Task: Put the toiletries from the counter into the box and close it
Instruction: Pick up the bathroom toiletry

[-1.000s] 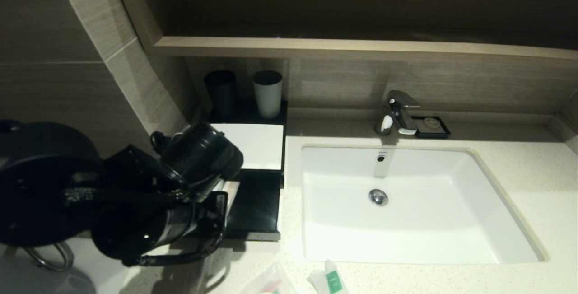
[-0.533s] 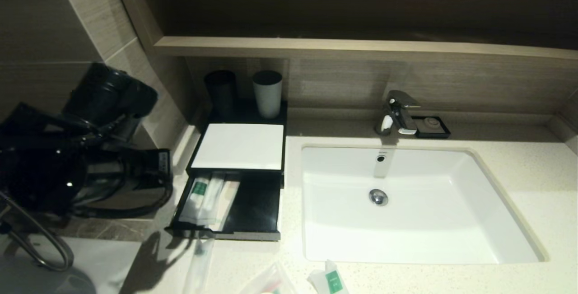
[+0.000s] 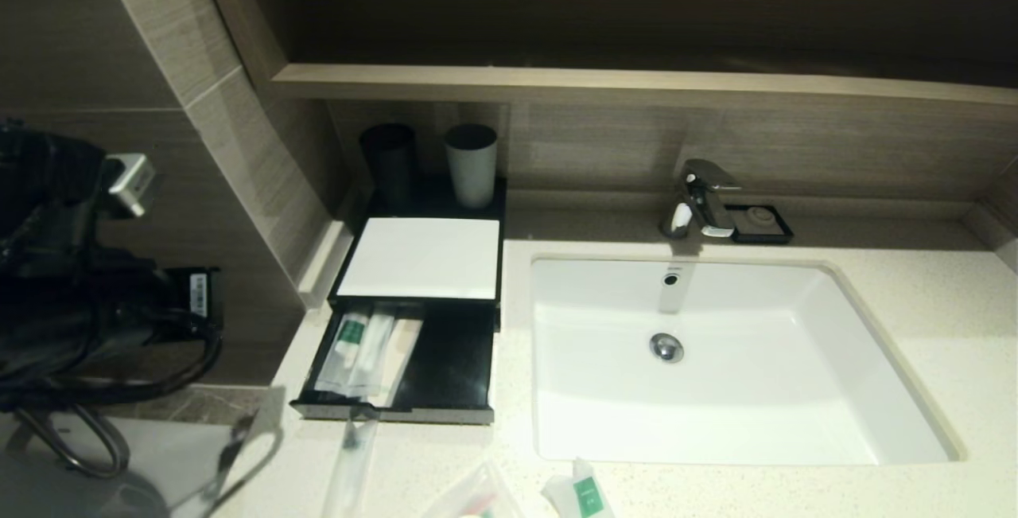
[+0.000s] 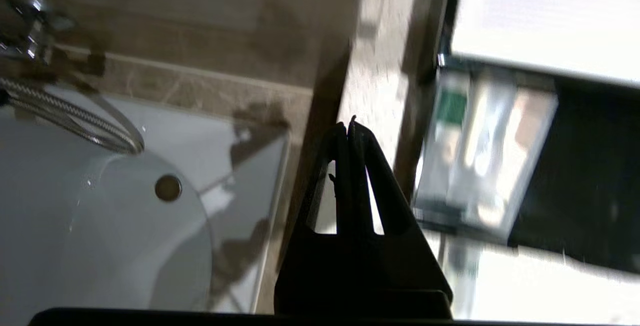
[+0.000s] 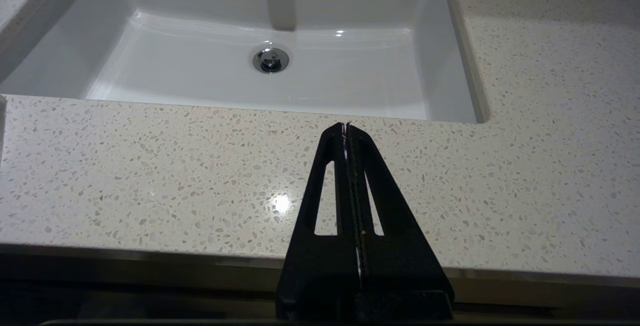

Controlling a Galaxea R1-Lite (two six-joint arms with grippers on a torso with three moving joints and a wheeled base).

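From my head, my left arm (image 3: 71,295) hangs off the counter's (image 3: 915,319) left edge, well apart from the box (image 3: 421,259). Its drawer (image 3: 449,367) stands open, three packets (image 3: 366,347) inside; a sleeve (image 3: 350,470), pouch (image 3: 473,496) and sachet (image 3: 580,492) lie on the front strip. Left wrist — my left end effector (image 4: 348,126) is pressed closed, empty. Right wrist — my right end effector (image 5: 346,128) is closed, empty, over bare counter before the basin (image 5: 210,75).

The bench (image 5: 150,176) is speckled polished stone; the basin (image 3: 795,359) is glossy white ceramic, the faucet (image 3: 704,198) shiny chrome, the ledge (image 3: 636,84) matt wood, and the packets (image 3: 367,347) are clear plastic.
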